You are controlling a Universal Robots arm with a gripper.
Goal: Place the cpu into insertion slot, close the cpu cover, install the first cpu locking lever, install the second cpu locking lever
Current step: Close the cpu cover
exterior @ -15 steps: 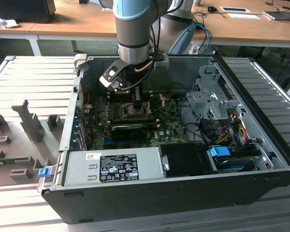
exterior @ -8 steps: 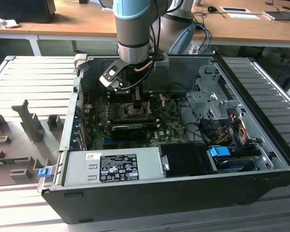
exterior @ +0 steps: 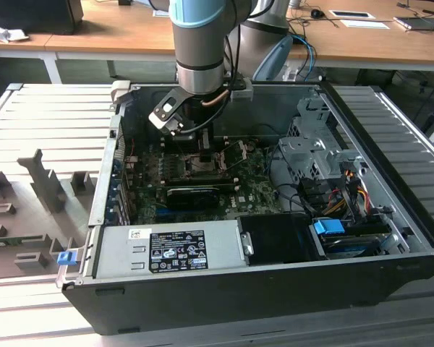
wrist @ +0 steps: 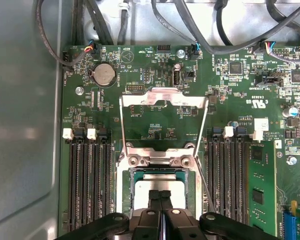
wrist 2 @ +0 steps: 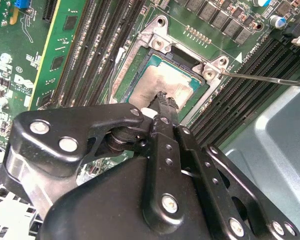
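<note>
Inside one open case point(exterior: 239, 296), toward 11 o'clock from its middle in the exterior view: one gripper point(exterior: 202, 150) on one arm point(exterior: 199, 36), down over one green board point(exterior: 257, 189). Two fingers point(wrist: 154, 197) pressed together, nothing between them, tips at the top face of one cpu point(wrist: 140, 195); touching or just above, cannot tell. Cpu lying flat in one slot point(wrist 2: 182, 54), seen in both wrist views. One cover point(wrist: 163, 97) swung open, clear of the slot, joined at one edge. One thin lever point(wrist 2: 262, 80) free beside the slot. Two memory banks point(wrist: 90, 175), one each side. One grey supply point(exterior: 166, 249) at 7 o'clock, one drive cage point(exterior: 311, 148) at 2 o'clock.
</note>
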